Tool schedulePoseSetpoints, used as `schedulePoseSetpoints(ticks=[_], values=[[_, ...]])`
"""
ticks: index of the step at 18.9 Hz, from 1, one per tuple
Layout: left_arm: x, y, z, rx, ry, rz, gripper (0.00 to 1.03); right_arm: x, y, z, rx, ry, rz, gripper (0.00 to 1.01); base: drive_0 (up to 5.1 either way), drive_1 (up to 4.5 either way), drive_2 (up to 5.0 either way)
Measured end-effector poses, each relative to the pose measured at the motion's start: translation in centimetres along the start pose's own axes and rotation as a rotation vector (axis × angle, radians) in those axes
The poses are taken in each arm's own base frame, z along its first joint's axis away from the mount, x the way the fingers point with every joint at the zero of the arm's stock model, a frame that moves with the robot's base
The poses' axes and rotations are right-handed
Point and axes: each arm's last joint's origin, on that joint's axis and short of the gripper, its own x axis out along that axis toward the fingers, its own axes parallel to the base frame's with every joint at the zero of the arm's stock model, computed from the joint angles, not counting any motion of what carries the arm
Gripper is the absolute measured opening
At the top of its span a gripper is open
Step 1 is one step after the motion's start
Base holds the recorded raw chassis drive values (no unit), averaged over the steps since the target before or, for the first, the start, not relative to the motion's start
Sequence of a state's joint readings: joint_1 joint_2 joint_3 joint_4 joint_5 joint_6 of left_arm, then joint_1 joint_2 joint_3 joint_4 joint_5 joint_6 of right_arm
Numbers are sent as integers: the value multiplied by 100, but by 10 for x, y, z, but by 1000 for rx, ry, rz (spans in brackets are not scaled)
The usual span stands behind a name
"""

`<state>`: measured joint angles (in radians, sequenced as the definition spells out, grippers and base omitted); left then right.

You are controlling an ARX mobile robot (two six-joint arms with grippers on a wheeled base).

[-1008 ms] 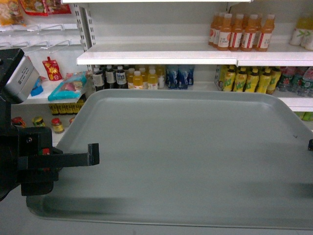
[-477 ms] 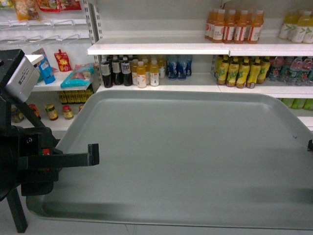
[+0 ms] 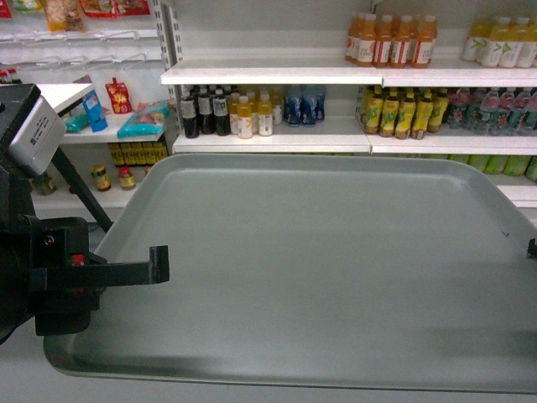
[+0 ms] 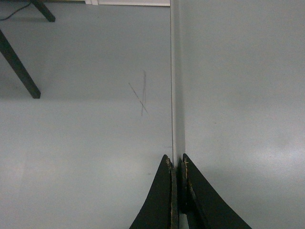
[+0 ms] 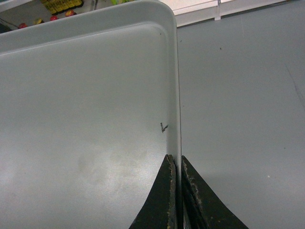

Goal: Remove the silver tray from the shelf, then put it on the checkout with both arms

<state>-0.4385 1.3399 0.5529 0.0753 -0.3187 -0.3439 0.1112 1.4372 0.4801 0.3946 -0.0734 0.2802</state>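
The large flat grey-green metal tray [image 3: 310, 269] fills the lower head frame, carried clear of the white store shelf [image 3: 268, 74] at upper centre, its side rims pinched by the clamped left end effector [image 4: 177, 164] and right end effector [image 5: 177, 162], so both should travel level and matched toward the bench.

The silver tray [image 3: 319, 269] is a matte grey-green, plain apart from one small dark mark near its right rim. The left gripper [image 4: 177, 164] and the right gripper [image 5: 177, 164] are black, their finger edges scuffed pale. The left arm [image 3: 50, 285] is black with a red spot at its wrist and a silver-grey block above it. The shelf [image 3: 268, 75] is glossy white, carrying orange bottles [image 3: 390, 40], yellow bottles [image 3: 401, 111], dark bottles [image 3: 201, 113] and blue bottles [image 3: 302, 105]. The floor [image 4: 86, 119] is grey, crossed by thin dark scratches.
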Motion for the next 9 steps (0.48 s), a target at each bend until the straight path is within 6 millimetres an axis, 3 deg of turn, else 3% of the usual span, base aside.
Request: schedulePoseSetpoints(ticks=[5,9], values=[[0,0,0,1,3,-1,3,0,0,-1,1,10,-3,3,15,-412,443],[-1,0,0,1,0,-2,3,-1,0,-1,1,5,-2,3,0,0,0]])
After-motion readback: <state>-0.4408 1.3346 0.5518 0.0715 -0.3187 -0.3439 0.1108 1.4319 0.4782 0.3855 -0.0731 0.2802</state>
